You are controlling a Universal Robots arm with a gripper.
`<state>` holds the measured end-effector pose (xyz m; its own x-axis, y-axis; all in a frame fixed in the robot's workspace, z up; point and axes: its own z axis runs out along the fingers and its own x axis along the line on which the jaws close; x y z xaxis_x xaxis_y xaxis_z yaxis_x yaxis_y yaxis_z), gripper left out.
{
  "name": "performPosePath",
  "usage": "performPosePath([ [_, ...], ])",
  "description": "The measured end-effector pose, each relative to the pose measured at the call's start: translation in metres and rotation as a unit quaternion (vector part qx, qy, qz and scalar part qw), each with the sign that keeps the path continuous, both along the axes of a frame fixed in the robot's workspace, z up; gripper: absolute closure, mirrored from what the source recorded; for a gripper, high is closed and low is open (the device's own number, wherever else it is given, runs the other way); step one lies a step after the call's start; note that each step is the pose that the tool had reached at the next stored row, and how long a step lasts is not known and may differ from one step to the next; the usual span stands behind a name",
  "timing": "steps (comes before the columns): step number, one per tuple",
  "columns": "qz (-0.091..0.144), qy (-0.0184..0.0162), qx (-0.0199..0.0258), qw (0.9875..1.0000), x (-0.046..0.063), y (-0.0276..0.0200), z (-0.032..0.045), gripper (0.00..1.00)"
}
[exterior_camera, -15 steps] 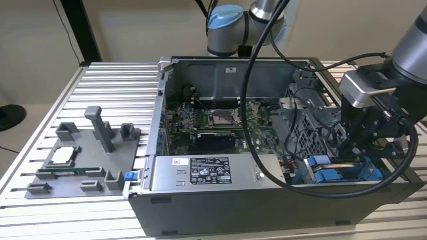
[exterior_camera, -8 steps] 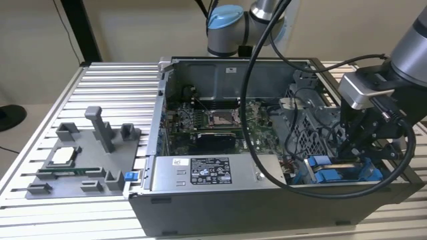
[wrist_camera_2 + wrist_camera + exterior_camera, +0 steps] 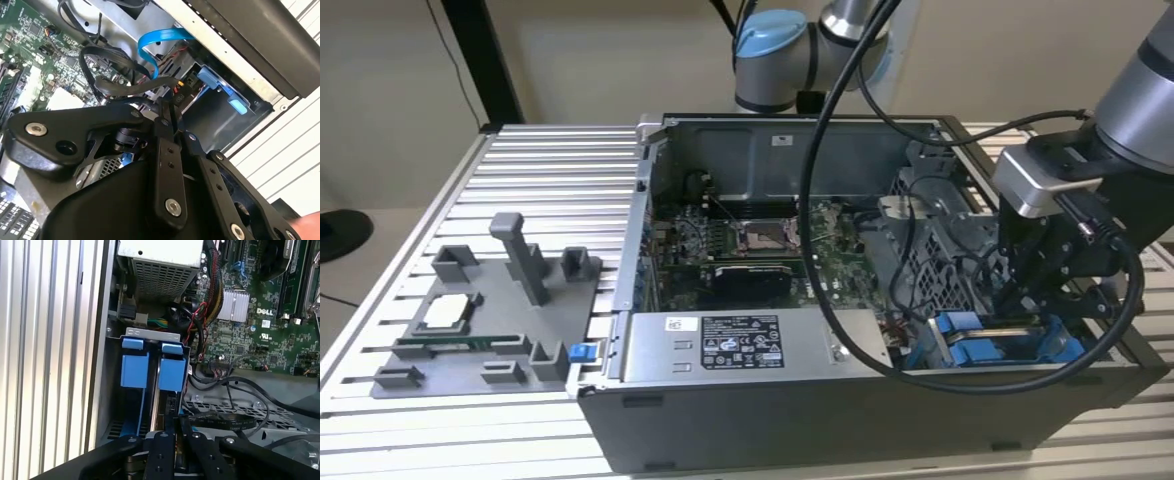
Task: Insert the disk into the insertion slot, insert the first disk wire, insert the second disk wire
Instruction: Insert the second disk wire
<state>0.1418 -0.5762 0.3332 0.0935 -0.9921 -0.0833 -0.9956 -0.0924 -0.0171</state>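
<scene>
At the slot (image 3: pixel 1007 340), your gripper (image 3: pixel 1025 300) sits low over the blue rails; jaws look clenched, on what I can't tell; wiring progress unclear.

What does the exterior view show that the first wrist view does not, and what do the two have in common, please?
The exterior view alone takes in the whole computer case, the power-supply box with its label, and the grey parts holder on the table to the exterior view's left. The first wrist view alone looks closely at the silver heatsink. Both show the insertion slot, the motherboard and the gripper.
</scene>
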Motion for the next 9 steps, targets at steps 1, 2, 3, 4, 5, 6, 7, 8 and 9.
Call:
performPosePath([
  [1,0.000,0.0000,-0.0012,1.0000,0.000,0.0004,0.0015,1.00],
  [2,0.000,0.0000,-0.0023,1.0000,0.000,-0.0011,0.0023,1.00],
  [3,0.000,0.0000,-0.0029,1.0000,0.000,-0.0023,0.0024,1.00],
  [4,0.000,-0.0001,-0.0038,1.0000,0.000,-0.0030,0.0031,1.00],
  [5,0.000,-0.0001,-0.0037,1.0000,0.000,-0.0033,0.0032,1.00],
  [6,0.000,-0.0001,-0.0053,1.0000,0.000,-0.0042,0.0049,1.00],
  [7,0.000,-0.0004,-0.0122,0.9999,0.000,-0.0079,0.0107,1.00],
  [8,0.000,-0.0003,-0.0128,0.9999,0.000,-0.0079,0.0113,1.00],
  [9,0.000,-0.0002,-0.0133,0.9999,0.000,-0.0077,0.0120,1.00],
])
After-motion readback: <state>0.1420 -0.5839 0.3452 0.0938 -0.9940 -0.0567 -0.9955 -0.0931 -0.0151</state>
